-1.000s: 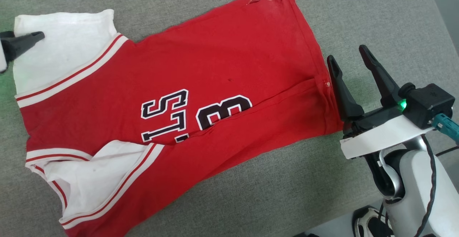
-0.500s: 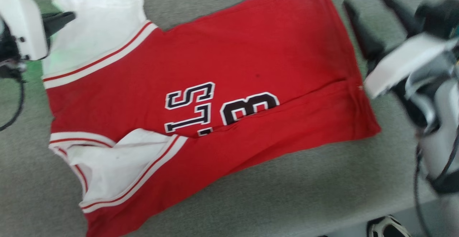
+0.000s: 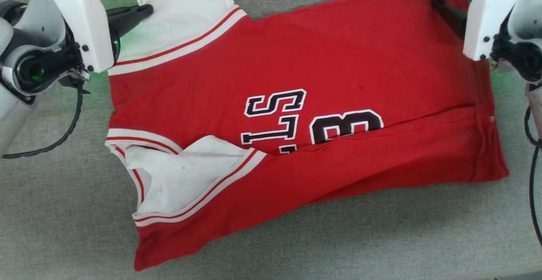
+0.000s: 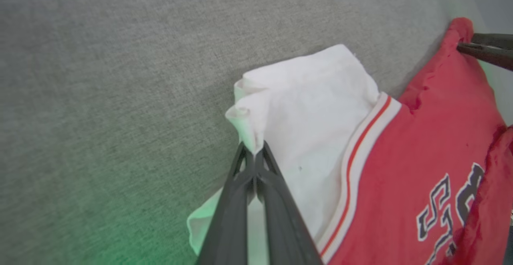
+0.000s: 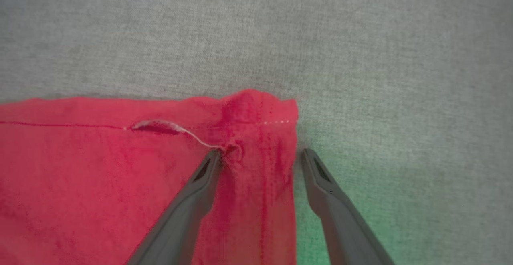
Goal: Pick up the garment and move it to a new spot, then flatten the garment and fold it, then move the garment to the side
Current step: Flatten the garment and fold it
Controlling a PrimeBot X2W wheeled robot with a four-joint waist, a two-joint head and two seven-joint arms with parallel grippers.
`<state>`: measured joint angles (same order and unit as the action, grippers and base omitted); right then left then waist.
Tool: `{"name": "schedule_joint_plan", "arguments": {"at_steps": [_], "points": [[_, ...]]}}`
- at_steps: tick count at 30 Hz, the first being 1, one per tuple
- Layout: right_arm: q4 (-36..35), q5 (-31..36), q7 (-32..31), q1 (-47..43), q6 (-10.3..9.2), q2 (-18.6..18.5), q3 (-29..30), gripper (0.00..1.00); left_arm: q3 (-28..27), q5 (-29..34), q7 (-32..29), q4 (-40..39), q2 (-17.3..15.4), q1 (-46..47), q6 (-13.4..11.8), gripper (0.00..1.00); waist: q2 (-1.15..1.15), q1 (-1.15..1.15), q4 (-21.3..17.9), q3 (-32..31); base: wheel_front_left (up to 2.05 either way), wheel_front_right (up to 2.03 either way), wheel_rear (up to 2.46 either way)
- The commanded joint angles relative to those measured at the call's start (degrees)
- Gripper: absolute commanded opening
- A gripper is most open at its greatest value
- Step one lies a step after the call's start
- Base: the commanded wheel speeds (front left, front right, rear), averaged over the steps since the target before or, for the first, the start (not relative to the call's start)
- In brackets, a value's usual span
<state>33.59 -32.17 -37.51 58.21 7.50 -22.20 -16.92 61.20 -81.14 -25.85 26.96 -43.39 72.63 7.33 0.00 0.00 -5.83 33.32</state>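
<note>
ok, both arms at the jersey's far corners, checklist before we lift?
1. Left gripper jaws shut on white sleeve corner: ok.
2. Right gripper jaws shut on red hem corner: not ok, open, straddling it.
3. Both sleeve layers pinched: cannot tell.
4. Garment lying flat: not ok, near side folded over the print.

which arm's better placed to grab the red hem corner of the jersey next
Right: the right claw stands open astride the hem corner of the garment, while the left claw is shut on the white sleeve.
</note>
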Motion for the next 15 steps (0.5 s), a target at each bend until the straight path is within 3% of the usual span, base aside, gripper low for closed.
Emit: {"name": "schedule_joint_plan", "arguments": {"at_steps": [1, 2, 3, 9, 15], "points": [[1.3, -0.8, -0.7, -0.9, -0.03, 0.4, -0.8, 0.42, 0.3, -0.2, 0.7, -0.1, 0.1, 0.6, 0.2, 0.00, 0.00, 0.00, 0.5, 0.1, 0.00, 0.00, 0.00], [1.7, -1.2, -0.5, -0.7, -0.03, 0.2, -0.8, 0.18, 0.4, -0.3, 1.4, -0.3, 0.3, 0.6, 0.2, 0.00, 0.00, 0.00, 0.7, 0.0, 0.00, 0.00, 0.00], [1.9, -1.5, 0.2, -0.6, -0.03, -0.1, -0.8, 0.00, 0.5, -0.5, 2.1, -0.5, 0.4, 0.6, 0.2, 0.00, 0.00, 0.00, 0.8, -0.2, 0.00, 0.00, 0.00], [0.2, -2.9, 6.1, -2.1, -0.04, -2.3, -0.5, 0.00, 0.5, -2.4, 7.3, -3.4, 0.3, -1.3, 0.2, 0.00, 0.00, 0.00, 1.7, -3.9, 0.00, 0.00, 0.00], [-5.6, -5.7, 8.9, -9.2, -0.04, -5.6, -1.0, 0.00, 1.4, -3.3, 14.3, -13.3, -3.3, -6.4, 0.2, 0.00, 0.00, 0.00, 3.2, -8.8, 0.00, 0.00, 0.00]]}}
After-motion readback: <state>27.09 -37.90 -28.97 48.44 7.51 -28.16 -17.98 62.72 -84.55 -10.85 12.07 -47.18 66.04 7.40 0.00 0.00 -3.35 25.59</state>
